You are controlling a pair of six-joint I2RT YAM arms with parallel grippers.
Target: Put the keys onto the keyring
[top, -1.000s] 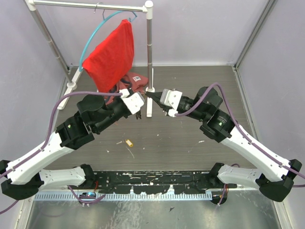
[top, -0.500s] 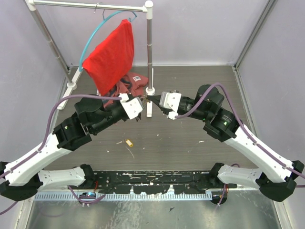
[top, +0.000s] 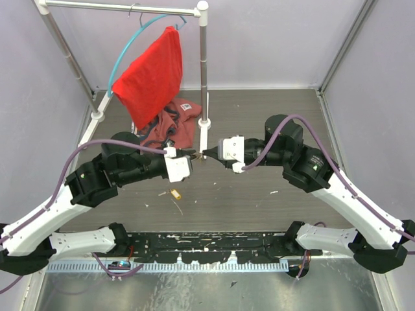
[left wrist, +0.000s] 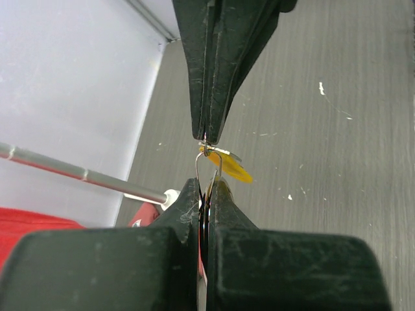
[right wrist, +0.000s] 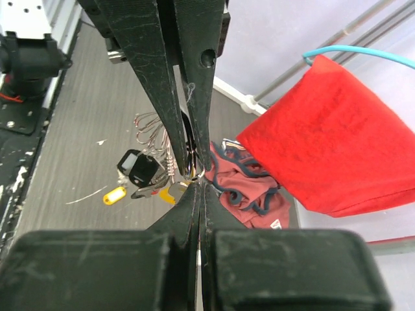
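Both grippers meet tip to tip above the table's middle. My left gripper (top: pixel 192 157) is shut on the keyring (left wrist: pixel 209 163), a thin silver wire loop seen edge-on between its jaws. My right gripper (top: pixel 205 154) is shut and pinches the far end of the same ring (right wrist: pixel 198 172). A yellow-headed key (left wrist: pixel 232 168) hangs at the spot where the tips meet. The other keys (right wrist: pixel 139 170), with black tags and wire loops, dangle below the ring. A loose yellow tag (top: pixel 174 193) lies on the table, and it also shows in the right wrist view (right wrist: pixel 115 194).
A white rail stand (top: pixel 203 78) rises just behind the grippers. A red cloth (top: pixel 152 74) hangs on a teal hanger hoop (top: pixel 123 55). A maroon garment (top: pixel 175 123) lies at the stand's foot. Small white scraps dot the table.
Both grippers have moved together toward the near side and slightly down, away from the stand's post, staying tip to tip. The maroon garment is more exposed now.
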